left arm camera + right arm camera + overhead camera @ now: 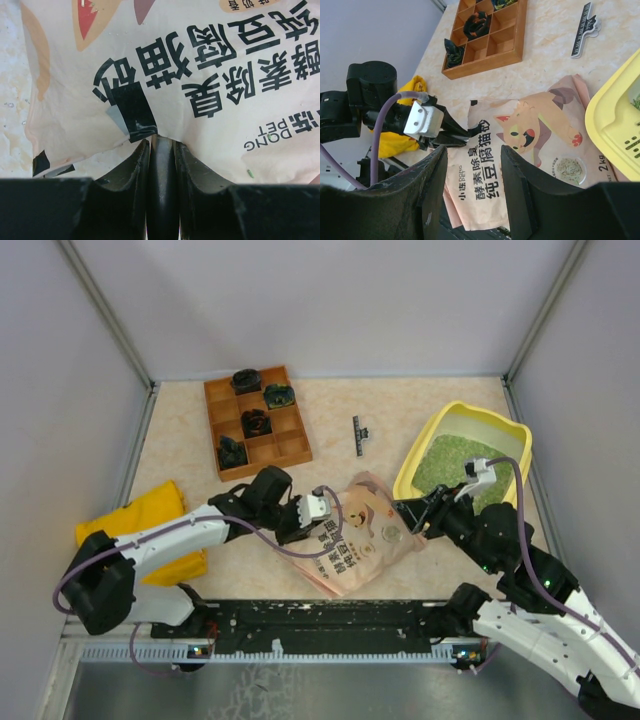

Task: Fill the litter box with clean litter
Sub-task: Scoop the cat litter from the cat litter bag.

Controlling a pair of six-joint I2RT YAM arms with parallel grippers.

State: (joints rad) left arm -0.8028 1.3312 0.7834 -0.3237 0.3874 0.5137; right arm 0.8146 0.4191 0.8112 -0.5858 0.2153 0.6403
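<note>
A pale beige marbled tabletop (pixel 180 440) carried five things. A brown wooden compartment tray (pixel 292 448) lay at the far left, and a small black toothed clip (pixel 357 434) lay near it on the right. A large yellow plastic litter box (pixel 468 410) with rounded corners sat at the far right. A pink printed pouch (pixel 355 545) with a cartoon animal lay flat near the centre, and a yellow cloth bag (pixel 150 510) lay at the near left.

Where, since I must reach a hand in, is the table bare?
Bare: between the wooden tray and the litter box, around the black clip; between that tray and the yellow bag. Crowded near middle: the pouch, left gripper and right gripper.
</note>
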